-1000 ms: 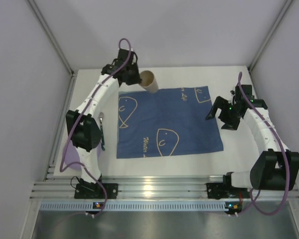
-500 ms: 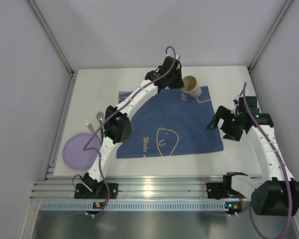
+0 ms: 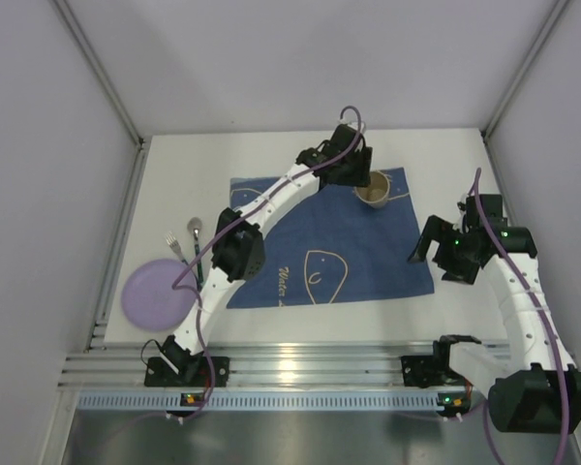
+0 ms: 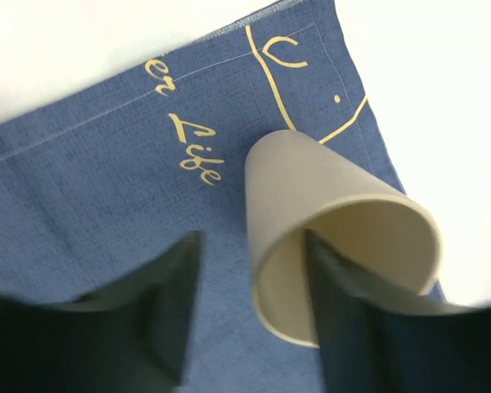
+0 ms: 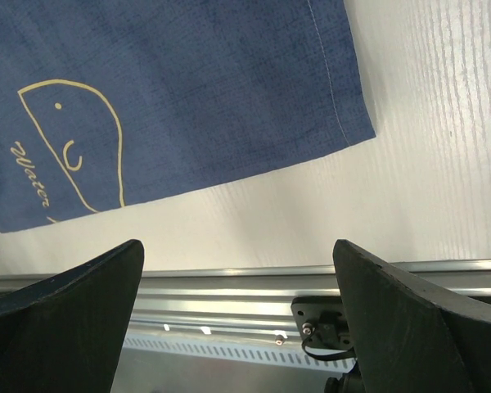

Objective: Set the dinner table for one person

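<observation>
Your white dinner table (image 3: 174,174) lies under the blue placemat (image 3: 368,242). A tan cup (image 4: 311,180) stands on the placemat's far right corner, with your left gripper (image 4: 252,246) spread loosely over its wall. Your right gripper (image 5: 237,262), jaws far apart, hangs by the placemat's near right corner.

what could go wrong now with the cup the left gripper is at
1. One finger of the left gripper appears to sit inside the cup, with the cup's wall between the parted jaws. Pulling away sideways could catch the rim and tip it.
2. The cup stands close to a corner of the blue placemat, so a nudge might slide it partly onto the white table.
</observation>
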You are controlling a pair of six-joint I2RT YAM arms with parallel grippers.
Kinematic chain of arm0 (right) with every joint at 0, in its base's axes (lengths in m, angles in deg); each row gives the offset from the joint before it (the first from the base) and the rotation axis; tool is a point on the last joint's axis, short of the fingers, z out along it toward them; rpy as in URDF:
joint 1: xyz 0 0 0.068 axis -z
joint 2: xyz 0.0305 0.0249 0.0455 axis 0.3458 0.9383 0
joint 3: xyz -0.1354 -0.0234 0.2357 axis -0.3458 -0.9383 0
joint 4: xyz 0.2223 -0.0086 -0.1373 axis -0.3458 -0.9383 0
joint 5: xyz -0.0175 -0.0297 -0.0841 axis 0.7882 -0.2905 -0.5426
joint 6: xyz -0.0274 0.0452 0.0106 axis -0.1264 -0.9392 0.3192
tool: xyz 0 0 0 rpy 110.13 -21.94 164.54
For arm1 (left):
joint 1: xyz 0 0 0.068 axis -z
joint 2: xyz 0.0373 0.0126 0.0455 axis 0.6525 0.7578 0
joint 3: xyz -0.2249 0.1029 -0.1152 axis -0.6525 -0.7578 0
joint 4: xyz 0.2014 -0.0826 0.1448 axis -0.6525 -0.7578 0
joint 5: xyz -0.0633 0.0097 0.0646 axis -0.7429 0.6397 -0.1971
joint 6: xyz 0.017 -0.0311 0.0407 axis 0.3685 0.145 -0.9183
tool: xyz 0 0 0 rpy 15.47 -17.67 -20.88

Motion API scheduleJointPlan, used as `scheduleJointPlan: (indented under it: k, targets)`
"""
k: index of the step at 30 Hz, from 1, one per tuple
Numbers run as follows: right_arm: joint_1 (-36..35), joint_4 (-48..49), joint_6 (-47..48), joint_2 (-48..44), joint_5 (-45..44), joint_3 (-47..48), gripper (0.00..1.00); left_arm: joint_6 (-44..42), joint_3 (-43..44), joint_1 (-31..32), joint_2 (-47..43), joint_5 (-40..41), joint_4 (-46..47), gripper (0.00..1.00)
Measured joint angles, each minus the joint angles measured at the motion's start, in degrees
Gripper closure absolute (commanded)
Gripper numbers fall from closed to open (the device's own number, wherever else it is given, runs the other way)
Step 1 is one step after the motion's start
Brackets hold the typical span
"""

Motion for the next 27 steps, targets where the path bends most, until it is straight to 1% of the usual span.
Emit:
scheduleJointPlan:
  k: [2, 4, 5, 6, 20, 27]
  targets:
    - [0.00, 0.02, -0.04, 0.00, 0.00, 0.00, 0.00, -0.48, 0.00, 0.31, 0.00, 0.31, 0.09, 0.33]
    - [0.00, 0.09, -0.09, 0.00, 0.07, -0.04, 0.00, -1.03, 0.00, 0.48, 0.00, 0.42, 0.09, 0.15]
    - [0.00, 0.13, -0.09, 0.00, 0.15, -0.07, 0.00, -1.33, 0.00, 0.52, 0.00, 0.50, 0.11, 0.10]
    - [0.00, 0.22, -0.09, 0.00, 0.24, -0.09, 0.00, -1.33, 0.00, 0.55, 0.00, 0.52, 0.15, 0.01]
    - [-0.07, 1.81, -0.57, 0.04, 1.81, -3.69, 0.00, -0.55, 0.04, 0.68, -2.14, 0.68, 2.49, 0.01]
    - [-0.07, 1.97, -0.55, 0.00, 2.01, -4.55, 0.00, -0.48, 0.98, 3.19, -2.12, -1.05, 4.57, 0.01]
